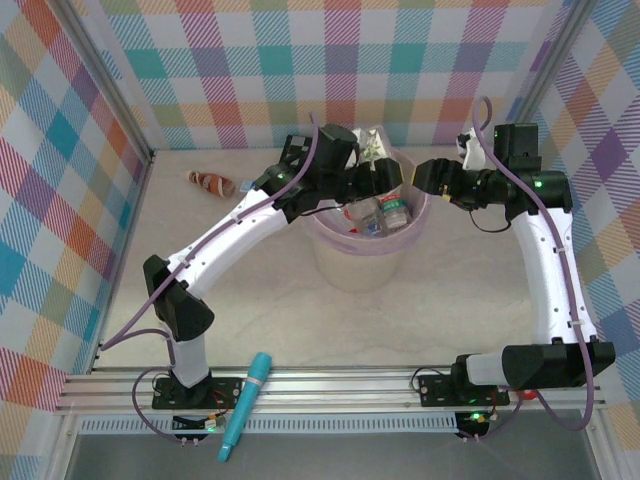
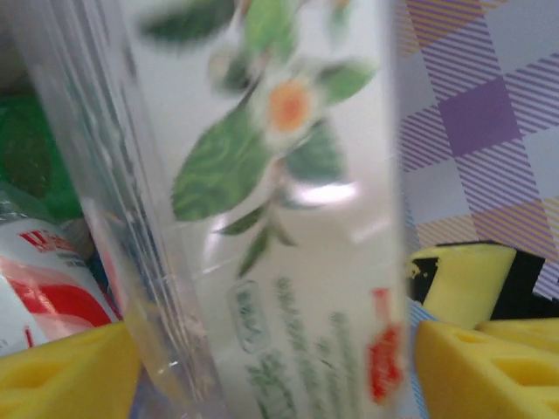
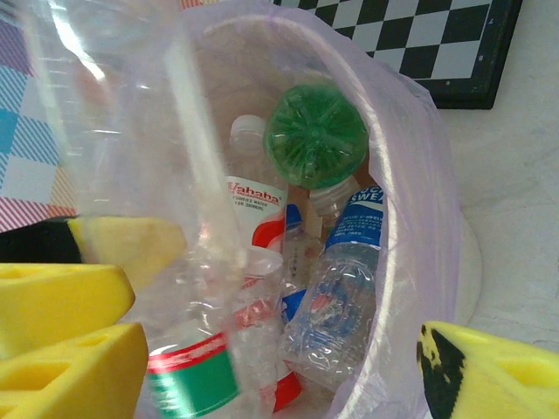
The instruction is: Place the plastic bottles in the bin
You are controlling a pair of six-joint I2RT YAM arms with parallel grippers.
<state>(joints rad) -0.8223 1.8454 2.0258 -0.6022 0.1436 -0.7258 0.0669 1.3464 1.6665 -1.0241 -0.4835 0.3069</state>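
The bin [image 1: 350, 265], a pale-pink bucket with a liner, stands mid-table. Both grippers hover over its rim. My left gripper [image 1: 386, 178] [image 2: 271, 367] is open. A clear bottle with a white leaf-print label [image 2: 288, 218] [image 1: 372, 150] stands blurred between its yellow fingers [image 2: 472, 367], a thin gap showing on the right side. My right gripper [image 1: 420, 175] [image 3: 279, 367] is open, holding nothing, and looks down into the bin [image 3: 419, 175]. Inside lie several bottles: a green one [image 3: 314, 135], a red-and-white one [image 3: 258, 205] and a blue-labelled one [image 3: 362, 223]. The clear bottle [image 3: 157, 175] blurs past at the left.
One small brown-labelled bottle [image 1: 210, 183] lies on the table at the back left. A teal pen-like tube [image 1: 246, 405] rests on the front rail. A checkerboard [image 3: 437, 44] lies beyond the bin. Plaid walls close in the back and sides.
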